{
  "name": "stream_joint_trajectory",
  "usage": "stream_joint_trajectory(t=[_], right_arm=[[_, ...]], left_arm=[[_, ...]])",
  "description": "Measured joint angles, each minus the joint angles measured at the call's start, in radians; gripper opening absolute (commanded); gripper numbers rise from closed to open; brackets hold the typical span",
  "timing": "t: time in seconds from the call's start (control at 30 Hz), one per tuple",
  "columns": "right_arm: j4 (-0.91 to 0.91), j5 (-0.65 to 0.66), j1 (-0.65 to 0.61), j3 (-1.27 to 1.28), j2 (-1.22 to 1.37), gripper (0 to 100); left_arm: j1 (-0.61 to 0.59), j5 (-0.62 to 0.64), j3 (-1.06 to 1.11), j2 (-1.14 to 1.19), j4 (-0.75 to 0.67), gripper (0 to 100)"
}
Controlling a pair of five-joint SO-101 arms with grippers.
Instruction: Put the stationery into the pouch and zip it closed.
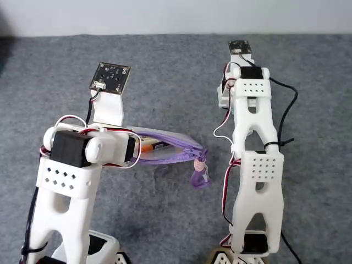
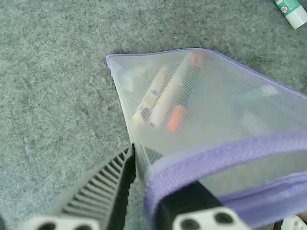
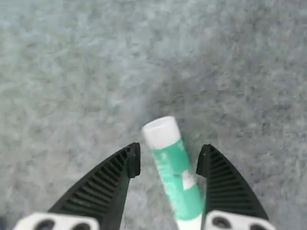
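Over on the left, the left gripper (image 2: 144, 167) has its jaws pinched on the purple-trimmed edge of the see-through pouch (image 2: 206, 105), which stretches toward 3 o'clock from it across the grey felt table (image 1: 165, 71), its mouth open, a few pens (image 2: 160, 96) and a small orange piece (image 2: 176, 118) lying inside and the zip pull (image 1: 201, 175) dangling at its far end. To the right, the right arm (image 1: 256, 165) is stretched out toward 12 o'clock, and the right gripper (image 3: 170, 160) has its jaws apart either side of a green glue stick (image 3: 175, 182) that lies flat on the felt, white cap pointing away from the wrist
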Motion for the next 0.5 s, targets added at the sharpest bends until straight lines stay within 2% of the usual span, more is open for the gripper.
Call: stream_joint_trajectory(t=[0.2, 0.37, 0.43, 0.5], right_arm=[[0.048, 0.003, 0.026, -0.107, 0.110, 18.2], [0.068, 0.003, 0.029, -0.178, 0.152, 0.0], [0.069, 0.003, 0.028, -0.184, 0.153, 3.0], [0.089, 0.003, 0.015, -0.184, 0.153, 0.8]], left_arm=[[0.000, 0.000, 0.000, 0.000, 0.000, 1], [0.000, 0.000, 0.000, 0.000, 0.000, 1], [0.000, 0.000, 0.000, 0.000, 0.000, 1], [0.000, 0.000, 0.000, 0.000, 0.000, 1]])
